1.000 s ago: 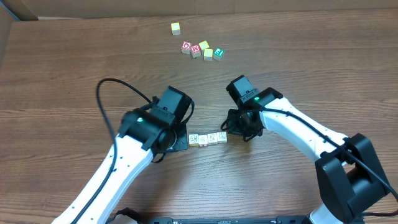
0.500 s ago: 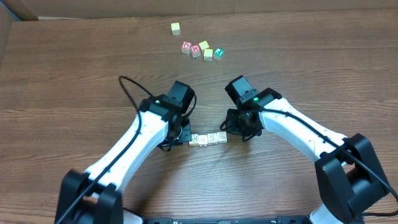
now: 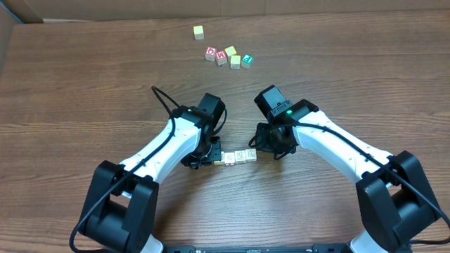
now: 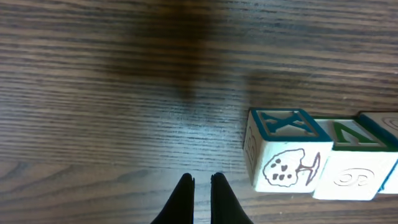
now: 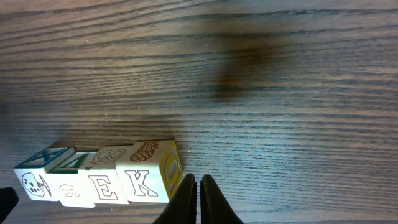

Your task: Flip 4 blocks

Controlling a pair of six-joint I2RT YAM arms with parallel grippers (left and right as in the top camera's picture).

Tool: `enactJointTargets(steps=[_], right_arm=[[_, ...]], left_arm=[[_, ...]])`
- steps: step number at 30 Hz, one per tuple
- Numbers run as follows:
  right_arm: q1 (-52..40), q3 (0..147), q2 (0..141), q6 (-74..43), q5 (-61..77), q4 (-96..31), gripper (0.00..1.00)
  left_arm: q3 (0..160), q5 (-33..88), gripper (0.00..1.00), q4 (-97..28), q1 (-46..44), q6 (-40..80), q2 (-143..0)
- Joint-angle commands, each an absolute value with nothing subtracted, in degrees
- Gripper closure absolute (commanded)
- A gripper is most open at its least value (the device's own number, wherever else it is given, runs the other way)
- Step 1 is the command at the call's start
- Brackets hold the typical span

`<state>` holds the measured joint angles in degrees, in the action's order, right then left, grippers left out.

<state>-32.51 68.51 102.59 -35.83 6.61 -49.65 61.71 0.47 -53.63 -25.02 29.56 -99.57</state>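
The desk is brown wood grain with fine dark streaks, matt with only a faint sheen. The blocks are wood with smooth cream faces, thin brown printed lines, and letters and borders painted green, teal or yellow. The left fingers and right fingers look like matt black plastic. The left arm and right arm have smooth, slightly glossy white shells and matt black housings. At twelve o'clock, loose cubes show red, yellow and green painted faces.
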Motion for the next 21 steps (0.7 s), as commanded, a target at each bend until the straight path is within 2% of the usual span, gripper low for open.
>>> enactJointTargets(steps=[1, 10, 21], right_arm=[[-32.8, 67.18, 102.04, -36.29, 6.07, -49.23, 0.94], [-35.42, 61.41, 102.04, -36.27, 7.81, -41.85, 0.94], [-35.94, 61.34, 102.04, -36.27, 7.79, -41.58, 0.94]], left_arm=[[61.04, 1.17, 0.96, -52.77, -24.77, 28.25, -100.12], [60.99, 0.84, 0.96, -51.79, -24.77, 28.25, -100.12], [60.82, -0.4, 0.96, -51.72, -24.77, 28.27, -100.14]])
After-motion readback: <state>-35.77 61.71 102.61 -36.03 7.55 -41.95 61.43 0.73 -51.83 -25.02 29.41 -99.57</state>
